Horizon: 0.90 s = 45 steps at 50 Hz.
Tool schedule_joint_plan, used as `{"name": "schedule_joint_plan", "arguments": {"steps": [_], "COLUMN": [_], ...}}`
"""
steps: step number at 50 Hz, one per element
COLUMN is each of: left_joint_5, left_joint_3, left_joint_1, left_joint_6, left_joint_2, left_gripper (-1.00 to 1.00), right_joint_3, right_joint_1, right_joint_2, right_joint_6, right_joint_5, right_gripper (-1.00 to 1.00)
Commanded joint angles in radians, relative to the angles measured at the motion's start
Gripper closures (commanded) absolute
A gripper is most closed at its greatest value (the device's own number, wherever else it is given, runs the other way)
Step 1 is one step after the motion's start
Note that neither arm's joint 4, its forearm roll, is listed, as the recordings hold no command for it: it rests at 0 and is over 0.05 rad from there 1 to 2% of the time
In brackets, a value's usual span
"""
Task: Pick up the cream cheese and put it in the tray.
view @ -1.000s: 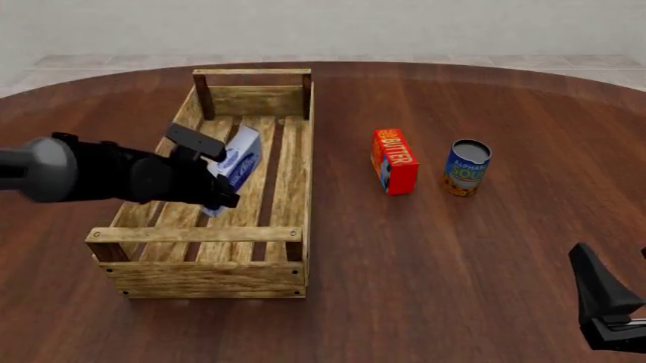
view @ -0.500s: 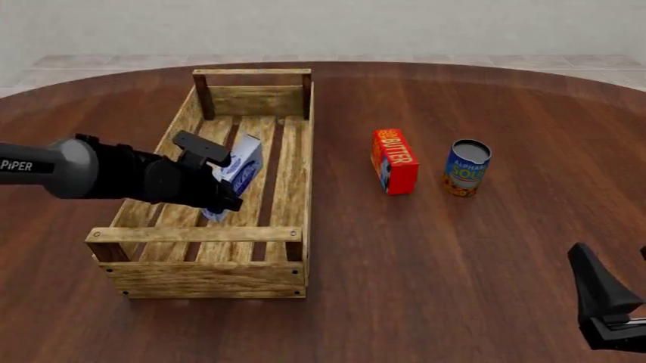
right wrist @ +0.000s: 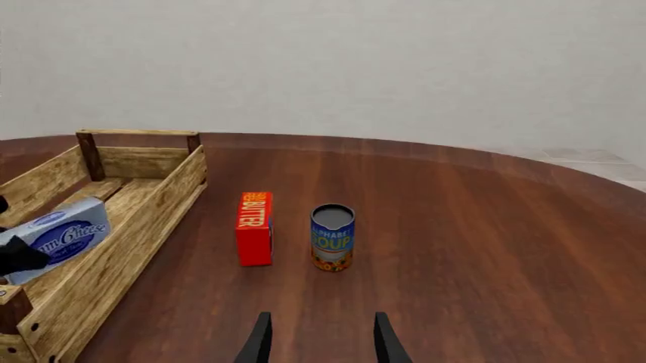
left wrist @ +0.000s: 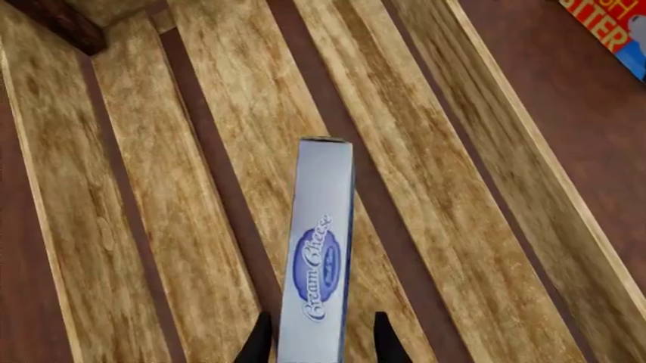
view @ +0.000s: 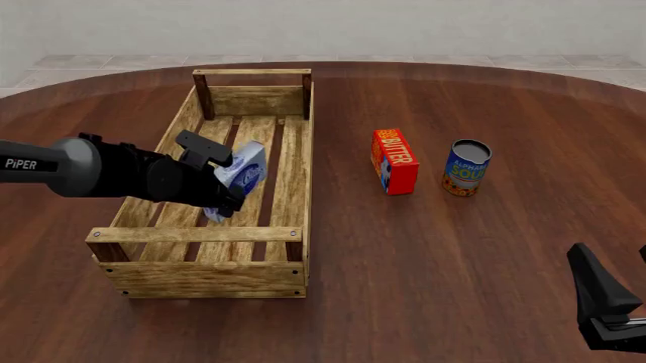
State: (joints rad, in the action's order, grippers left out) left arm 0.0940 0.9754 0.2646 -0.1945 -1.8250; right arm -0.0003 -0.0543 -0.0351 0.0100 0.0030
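While fingers (left wrist: 259, 344) half cropped, cream cheese (view: 242, 169) released

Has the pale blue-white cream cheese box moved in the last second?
Yes. In the front view the pale blue-white cream cheese box, let go by the left gripper, has sunk slightly toward the slats of the light wooden slatted tray.

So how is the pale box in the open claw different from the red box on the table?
The cream cheese is pale blue-white; the butter box is red-orange. The cream cheese is released by the left gripper and tilted in the tray; the butter stands alone on the table. Both are small rectangular boxes.
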Motion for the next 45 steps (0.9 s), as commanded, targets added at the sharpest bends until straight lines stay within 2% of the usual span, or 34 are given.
{"name": "schedule_joint_plan", "arguments": {"steps": [1,15,24,45], "left_joint_5": [0.001,0.005,0.035,0.115], "left_joint_3": [0.0,-0.004,-0.013,-0.039], "left_joint_1": [-0.002,-0.01,0.015,0.012], "left_joint_6": [-0.008,-0.008,-0.013,-0.092], "left_joint_2": [0.003,0.019,0.083,0.271], "left_gripper": [-1.0,-1.0,-1.0,-1.0], "right_joint_3": [0.0,0.0,-0.001,0.0], "right_joint_1": [-0.005,-0.008,-0.008,-0.01], "right_joint_2": [0.004,0.006,-0.004,-0.002], "right_joint_6": [-0.002,-0.001,0.002,0.006], "right_joint_5": [0.001,0.003,-0.004,-0.001], "right_gripper": [-1.0,-1.0,-1.0,-1.0]}}
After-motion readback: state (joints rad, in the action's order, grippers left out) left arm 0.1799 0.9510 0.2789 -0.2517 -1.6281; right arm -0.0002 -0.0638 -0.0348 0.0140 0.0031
